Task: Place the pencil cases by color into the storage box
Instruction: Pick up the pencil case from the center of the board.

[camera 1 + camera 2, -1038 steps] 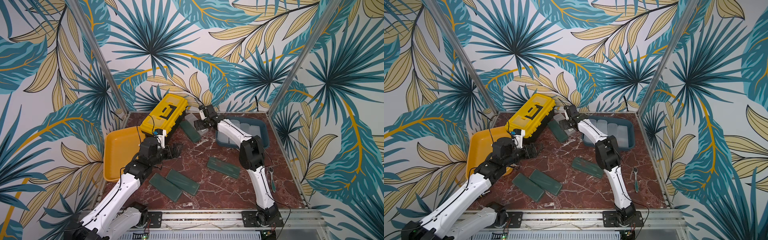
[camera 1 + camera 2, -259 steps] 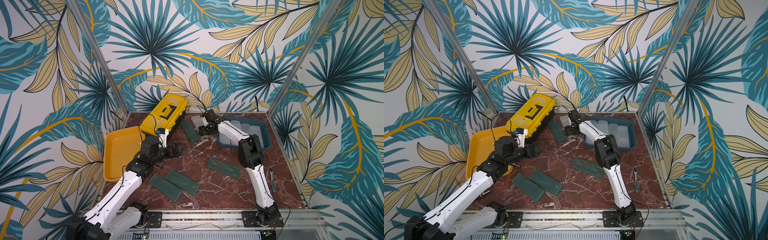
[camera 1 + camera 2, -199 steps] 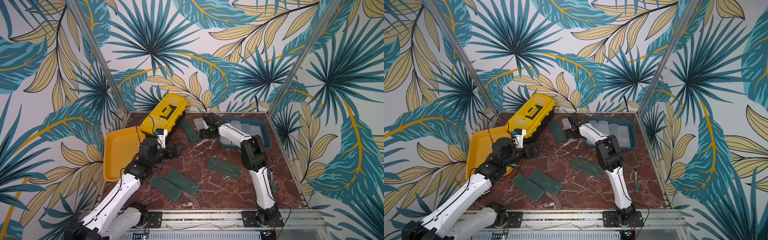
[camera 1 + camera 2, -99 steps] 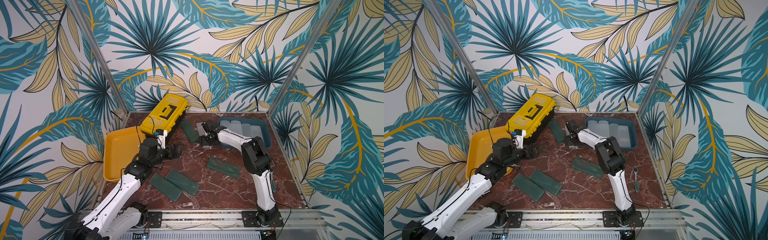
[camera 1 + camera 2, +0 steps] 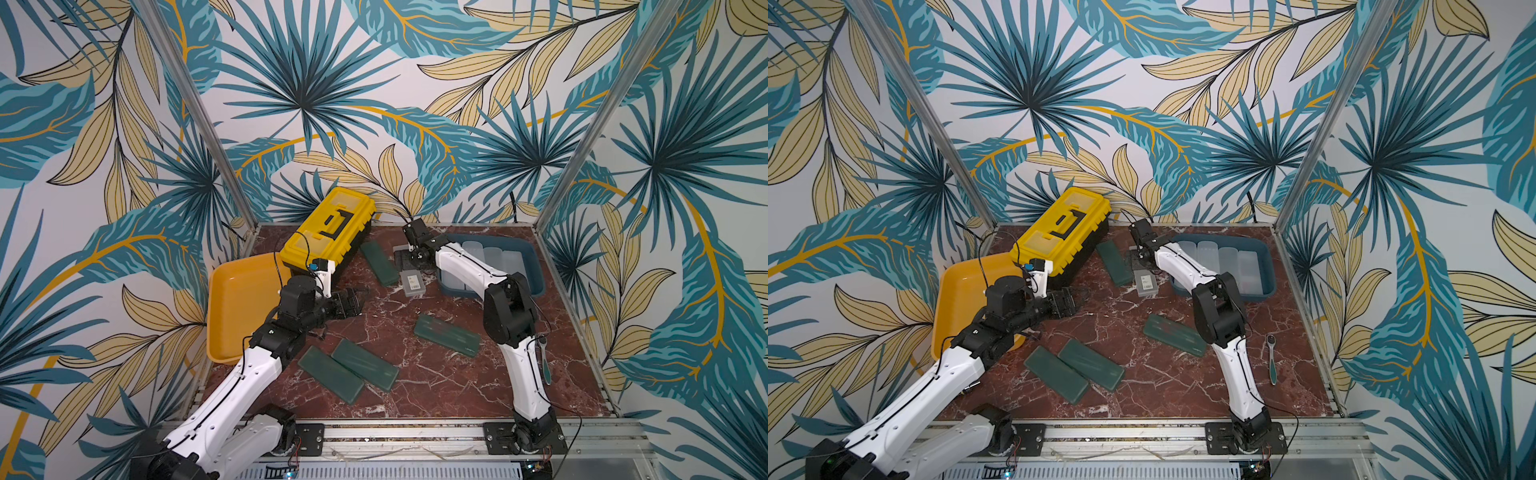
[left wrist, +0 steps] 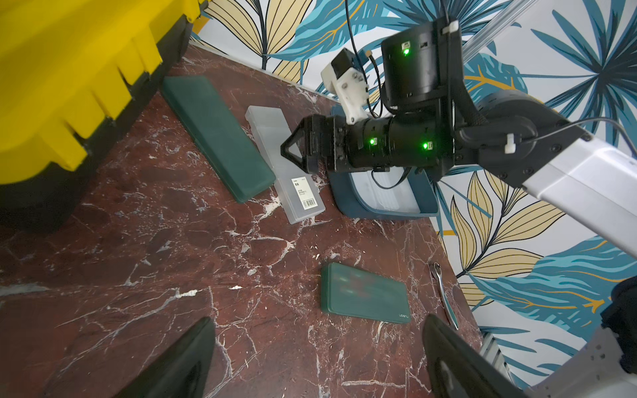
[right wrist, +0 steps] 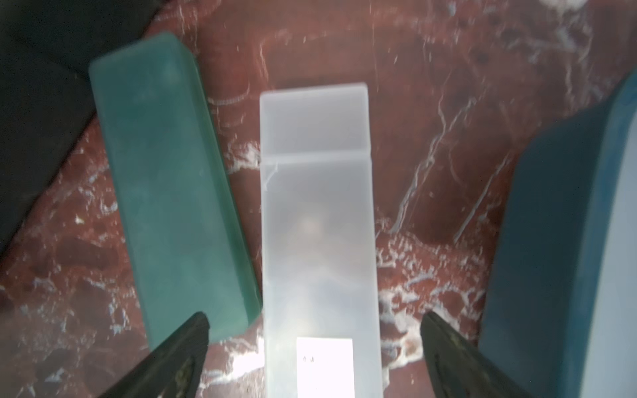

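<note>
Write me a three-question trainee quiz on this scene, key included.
1. True or false: the labelled frosted case lies inside the blue bin.
2. How many green cases lie on the table?
3. The right end effector is: A) shut on the frosted case, B) open, C) shut on a green case.
Key: 1 false, it lies on the table beside the bin; 2 four; 3 B.
</note>
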`<move>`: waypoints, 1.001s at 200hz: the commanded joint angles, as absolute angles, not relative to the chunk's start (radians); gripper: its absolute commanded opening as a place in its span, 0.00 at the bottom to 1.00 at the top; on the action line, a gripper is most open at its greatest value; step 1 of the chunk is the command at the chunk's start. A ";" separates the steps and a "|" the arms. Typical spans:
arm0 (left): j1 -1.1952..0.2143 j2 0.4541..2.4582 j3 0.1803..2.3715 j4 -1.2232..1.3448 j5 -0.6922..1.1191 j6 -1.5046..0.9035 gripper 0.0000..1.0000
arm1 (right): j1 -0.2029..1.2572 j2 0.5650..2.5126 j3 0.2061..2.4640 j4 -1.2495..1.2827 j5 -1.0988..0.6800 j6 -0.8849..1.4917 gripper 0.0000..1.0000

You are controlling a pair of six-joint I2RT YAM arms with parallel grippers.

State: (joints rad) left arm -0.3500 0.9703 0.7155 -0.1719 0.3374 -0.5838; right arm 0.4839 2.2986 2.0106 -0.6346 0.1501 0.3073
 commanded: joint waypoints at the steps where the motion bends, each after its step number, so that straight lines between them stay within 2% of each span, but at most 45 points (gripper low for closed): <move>1: -0.361 0.985 0.699 -0.164 0.319 -0.529 0.95 | 0.469 2.363 2.081 -0.680 0.154 0.277 0.96; 108: -0.555 1.142 0.805 -0.178 0.049 -0.254 0.94 | 0.448 2.454 2.181 -0.653 0.066 0.276 0.95; 136: -0.592 1.180 0.798 -0.119 -0.017 -0.196 0.94 | 0.449 2.476 2.209 -0.663 0.058 0.277 0.95; 200: -0.615 1.278 0.762 0.097 -0.042 -0.105 0.93 | 0.449 2.504 2.224 -0.665 0.048 0.274 0.93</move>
State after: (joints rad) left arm -0.6071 1.2476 0.7582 -0.0322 -0.0124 -0.1703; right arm 0.4458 2.4882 2.2070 -0.6533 0.0612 0.2798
